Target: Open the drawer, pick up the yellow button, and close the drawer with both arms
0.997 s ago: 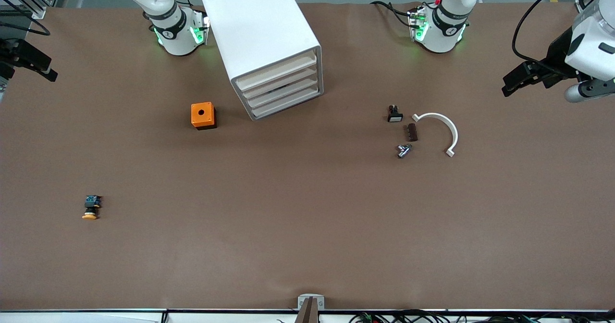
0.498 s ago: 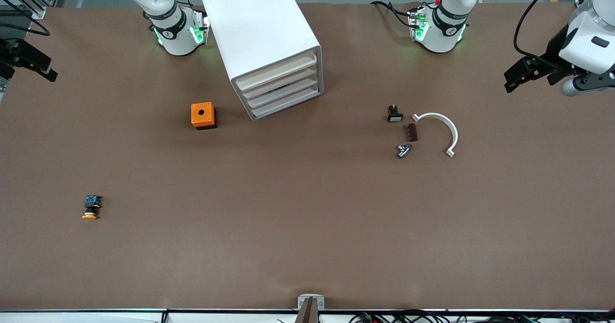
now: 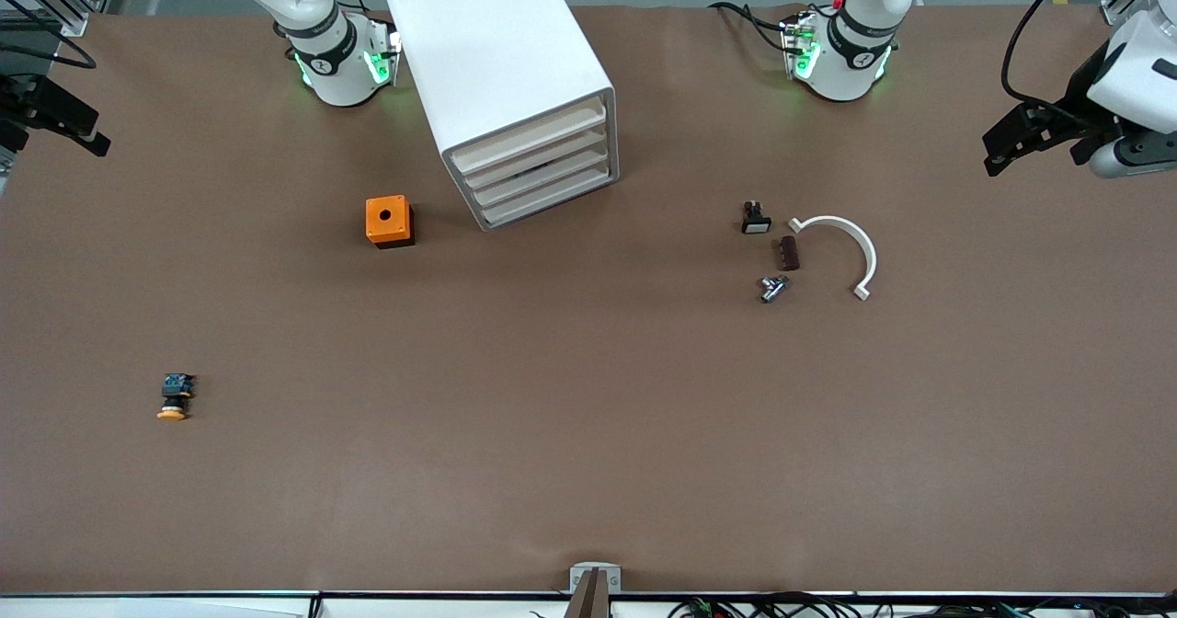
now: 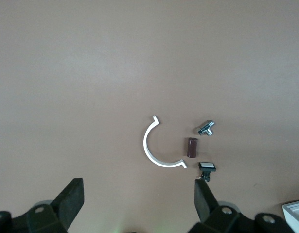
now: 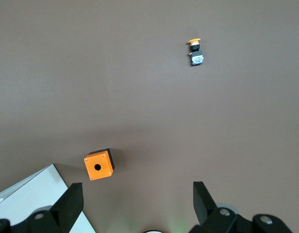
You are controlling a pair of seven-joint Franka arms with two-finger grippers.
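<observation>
The button [image 3: 175,396] is seen lying on the table [image 3: 570,434] near the right arm's end, the drawer [image 3: 526,136] shut. Only the wrist views show both fingers spread: left gripper [image 4: 139,204], right gripper [image 5: 138,204], each empty.

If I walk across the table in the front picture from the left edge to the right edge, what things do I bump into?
Button → orange box → white cabinet → black piece with white face → white curved piece → left claw.

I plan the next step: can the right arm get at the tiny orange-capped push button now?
Probably yes: the tiny orange-capped push button lies alone on open table toward the right arm's end, nothing near it.
</observation>
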